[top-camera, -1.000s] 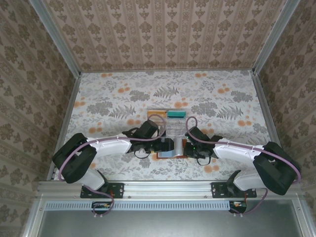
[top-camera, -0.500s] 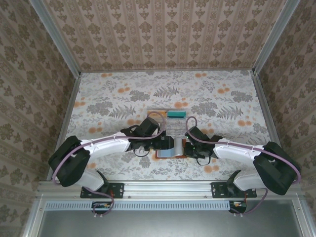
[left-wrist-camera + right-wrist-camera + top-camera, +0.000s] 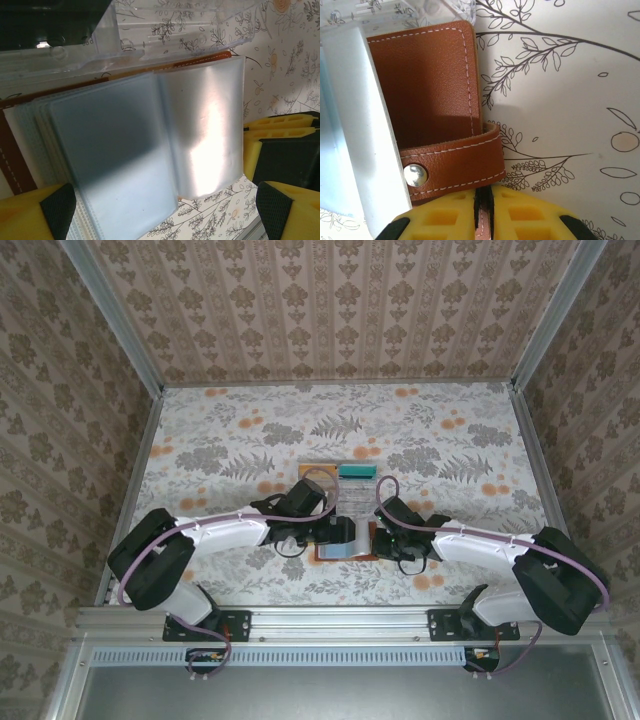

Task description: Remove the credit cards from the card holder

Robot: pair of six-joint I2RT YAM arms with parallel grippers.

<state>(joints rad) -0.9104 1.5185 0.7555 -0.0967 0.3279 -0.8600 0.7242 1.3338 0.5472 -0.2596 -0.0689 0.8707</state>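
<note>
The card holder [image 3: 345, 548] lies open on the floral tabletop [image 3: 220, 430], near the front edge and midway between the two arms. Both grippers meet over it. Its clear sleeves [image 3: 150, 140] are fanned like pages, with the brown stitched leather showing along their left edge in the left wrist view.

The left gripper [image 3: 165, 210] stands wide open. Its yellow fingers [image 3: 35, 212] with black pads sit at either side of the sleeves and hold nothing.

The right gripper [image 3: 484, 200] is at the holder's right side. Its jaws are drawn almost together, leaving a thin slit between them. They meet the lower edge of the snap strap [image 3: 450, 165], and a sliver of brown leather shows in the slit, so it seems to be pinching the holder by that strap. The metal snap [image 3: 415, 175] sits just left of the jaws.

A clear plastic tray [image 3: 350, 500] lies just beyond the holder, touching or nearly touching its far edge. In the right wrist view the tray's corner overlaps the leather's top.

Two credit cards lie flat in the far end of the tray — an orange card [image 3: 318, 468] to the left, partly behind the left arm's cable, and a teal card [image 3: 357, 470] to the right. They are near each other, and both are out of the holder.
</note>
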